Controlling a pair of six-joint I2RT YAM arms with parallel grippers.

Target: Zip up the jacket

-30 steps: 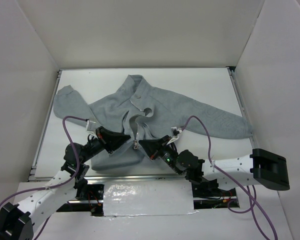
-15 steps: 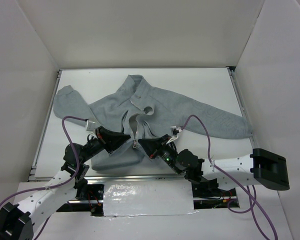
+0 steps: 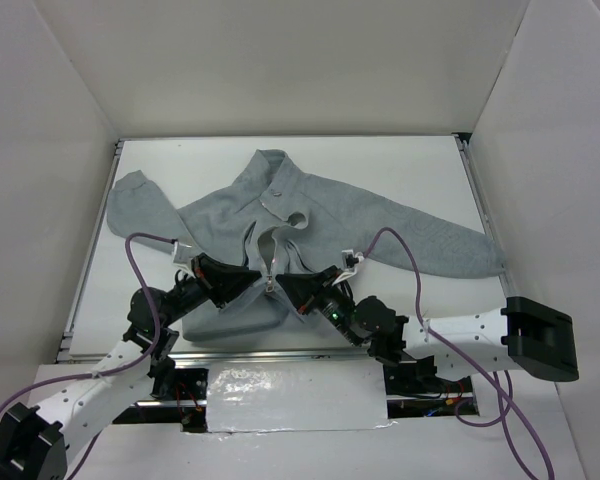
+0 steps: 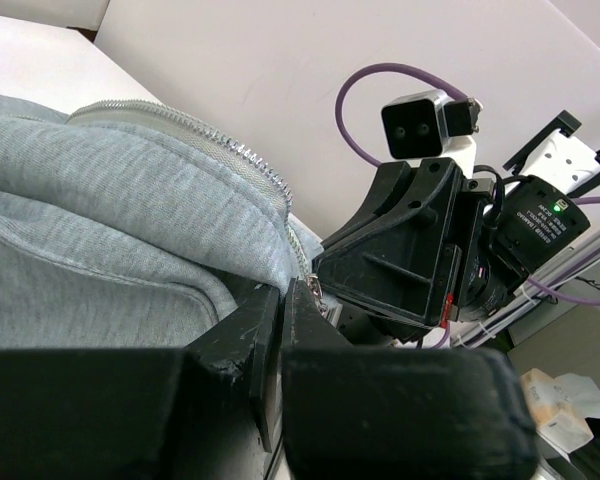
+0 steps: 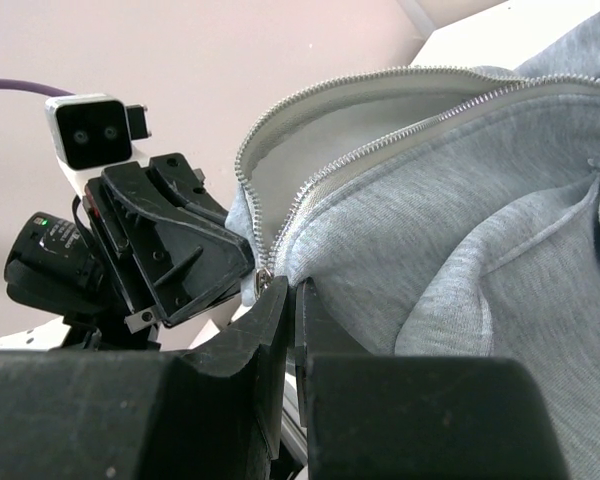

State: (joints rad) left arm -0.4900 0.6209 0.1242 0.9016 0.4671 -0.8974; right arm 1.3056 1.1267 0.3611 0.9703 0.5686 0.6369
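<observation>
The light-grey fleece jacket [image 3: 330, 210] lies spread on the white table, collar far, hem near. Its pale zipper [image 3: 273, 262] is open above the slider, which sits low near the hem. My left gripper [image 3: 256, 281] and right gripper [image 3: 286, 285] meet at the hem on either side of the zipper's bottom. In the left wrist view the left gripper [image 4: 284, 288] is shut at the jacket's [image 4: 100, 210] edge beside the metal slider [image 4: 318, 291]. In the right wrist view the right gripper [image 5: 295, 290] is shut on the jacket's [image 5: 460, 200] fabric next to the slider [image 5: 264, 279].
The right sleeve [image 3: 460, 250] reaches to the table's right edge and the left sleeve [image 3: 130, 200] curls at the left edge. White walls enclose the table [image 3: 400, 160] on three sides. A metal rail [image 3: 310, 350] runs along the near edge. Purple cables loop over both wrists.
Both grippers have stayed nearly still at the zipper's bottom, and the slider and hem have hardly shifted.
</observation>
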